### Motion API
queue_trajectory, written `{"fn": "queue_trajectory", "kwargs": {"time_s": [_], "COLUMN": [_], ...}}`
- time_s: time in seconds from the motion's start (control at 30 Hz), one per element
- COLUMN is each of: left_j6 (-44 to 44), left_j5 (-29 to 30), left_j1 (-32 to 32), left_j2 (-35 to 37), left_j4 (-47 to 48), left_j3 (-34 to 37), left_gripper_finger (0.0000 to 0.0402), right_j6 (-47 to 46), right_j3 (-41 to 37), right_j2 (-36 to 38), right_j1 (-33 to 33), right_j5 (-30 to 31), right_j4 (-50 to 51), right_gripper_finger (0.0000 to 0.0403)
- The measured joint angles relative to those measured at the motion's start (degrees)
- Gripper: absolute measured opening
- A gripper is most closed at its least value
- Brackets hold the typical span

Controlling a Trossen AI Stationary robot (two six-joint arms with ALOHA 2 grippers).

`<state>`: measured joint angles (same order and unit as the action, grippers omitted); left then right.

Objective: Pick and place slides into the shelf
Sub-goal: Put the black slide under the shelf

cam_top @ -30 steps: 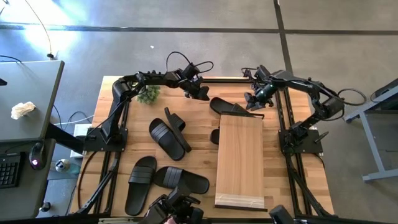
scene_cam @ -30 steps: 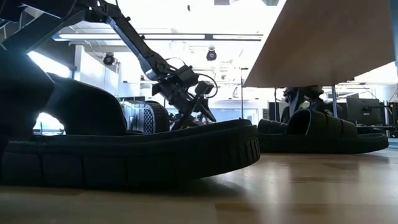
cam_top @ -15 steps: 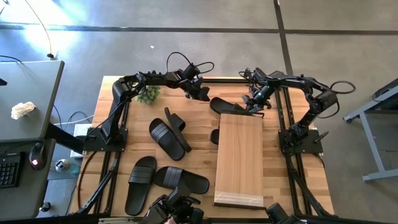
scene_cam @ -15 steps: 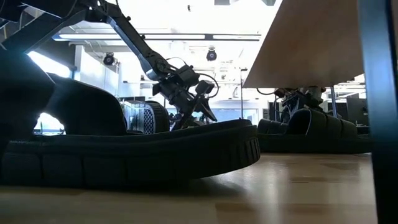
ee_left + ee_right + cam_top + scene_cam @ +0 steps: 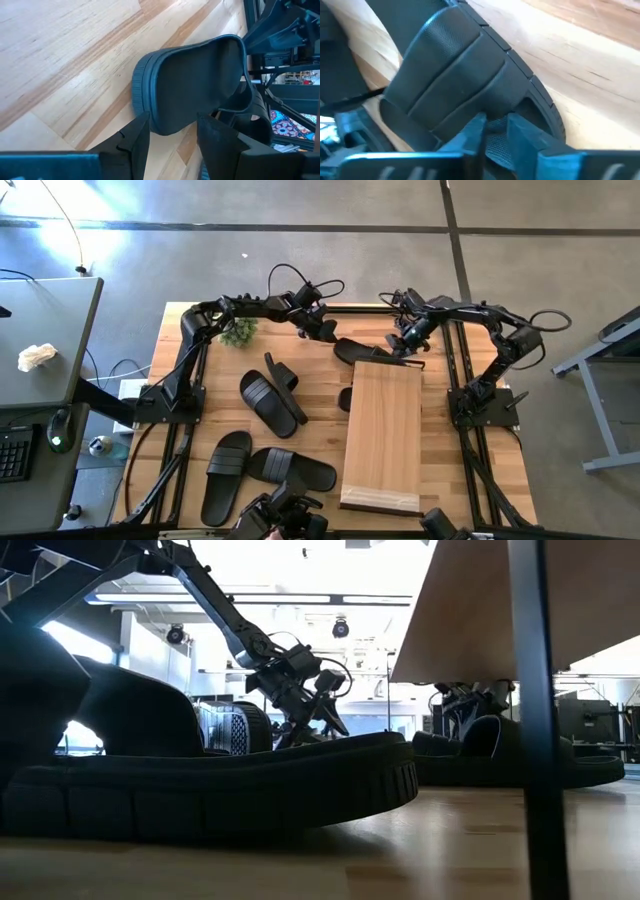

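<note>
At the far end of the wooden surface (image 5: pixel 320 405), both arms work on one slide (image 5: pixel 362 351), which lies just before the far end of the shelf (image 5: pixel 385 435). The right end effector (image 5: pixel 408 340) is clenched on the strap of this slide — its two fingers (image 5: pixel 470 135) pinch the ribbed strap. The left end effector (image 5: pixel 328 332) is at the heel end of the same slide, its fingers (image 5: pixel 135 140) spread apart and holding nothing. Four other slides (image 5: pixel 272 402) lie on the surface left of the shelf, well apart from both arms.
</note>
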<state>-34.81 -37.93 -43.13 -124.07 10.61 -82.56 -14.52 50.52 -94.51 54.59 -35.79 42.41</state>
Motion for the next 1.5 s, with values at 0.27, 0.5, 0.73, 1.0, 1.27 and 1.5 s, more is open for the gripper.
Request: {"fn": "queue_trajectory", "kwargs": {"time_s": [0.27, 0.5, 0.73, 1.0, 1.27, 1.5], "left_j6": [0.04, -0.11, -0.13, -1.2, -3.25, -3.8], "left_j5": [0.0, 0.0, -0.07, -0.66, 0.26, 3.05], "left_j1": [0.0, 0.0, 0.0, 0.0, 0.02, 0.58], "left_j2": [0.0, 0.0, 0.0, 0.0, -0.07, -0.07], "left_j4": [0.01, 0.09, 0.17, 1.84, 4.59, 10.18], "left_j3": [0.0, 0.0, 0.0, 0.01, 0.04, -1.77], "left_gripper_finger": [0.0145, 0.0145, 0.0145, 0.0145, 0.0145, 0.0145], "right_j6": [4.53, 6.45, 7.88, 7.21, 5.49, 6.49], "right_j3": [-0.02, -0.03, -0.02, -0.02, -0.02, -0.02], "right_j2": [0.07, 2.8, 7.15, 8.58, 8.6, 8.6], "right_j1": [-0.83, -0.71, -0.57, 0.62, 1.31, 1.31], "right_j5": [3.28, 6.07, 8.72, 8.93, 9.9, 10.29], "right_j4": [-0.78, -4.51, -6.28, -3.9, 2.58, 6.12], "right_gripper_finger": [0.0004, 0.0, 0.0, 0.0, 0.0, 0.0001]}}
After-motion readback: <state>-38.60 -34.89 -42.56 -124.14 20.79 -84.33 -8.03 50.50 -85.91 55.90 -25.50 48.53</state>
